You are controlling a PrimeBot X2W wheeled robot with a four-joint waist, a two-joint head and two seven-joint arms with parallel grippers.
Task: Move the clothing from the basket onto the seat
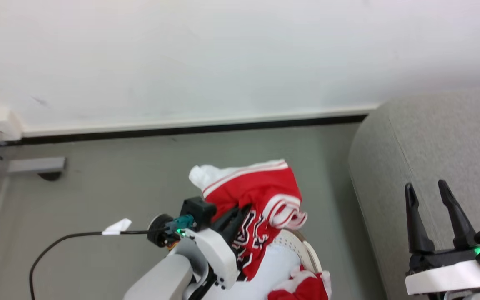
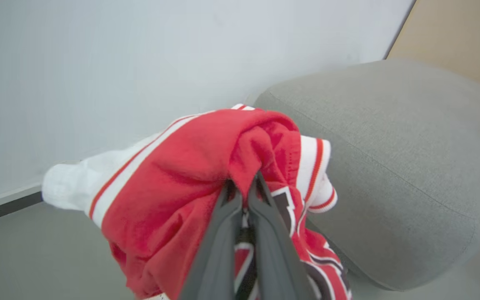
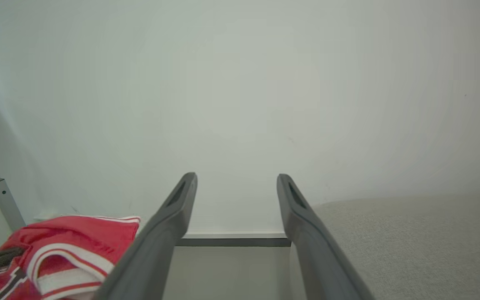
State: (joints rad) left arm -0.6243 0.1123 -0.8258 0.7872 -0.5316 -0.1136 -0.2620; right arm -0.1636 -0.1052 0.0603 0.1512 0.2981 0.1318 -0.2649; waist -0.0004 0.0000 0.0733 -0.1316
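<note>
One thin fold of the clothing (image 2: 181, 166) is all my left pincer (image 2: 243, 183) clamps; it may slip short of the seat (image 2: 390, 146). My right pincer (image 1: 425, 186) stands apart, empty.

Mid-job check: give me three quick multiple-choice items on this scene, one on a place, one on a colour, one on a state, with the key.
1. In the head view, where is the seat from the clothing held by the left hand?
A) to its left
B) to its right
C) under it
2. The clothing's striped trim is
A) yellow
B) blue
C) white
3. The right hand is
A) open, empty
B) shut on clothing
C) shut, empty

Key:
1 B, the grey sofa sits at the right edge, apart from the garment.
2 C, white bands edge the red cloth.
3 A, its jaws stand apart with nothing between.
</note>
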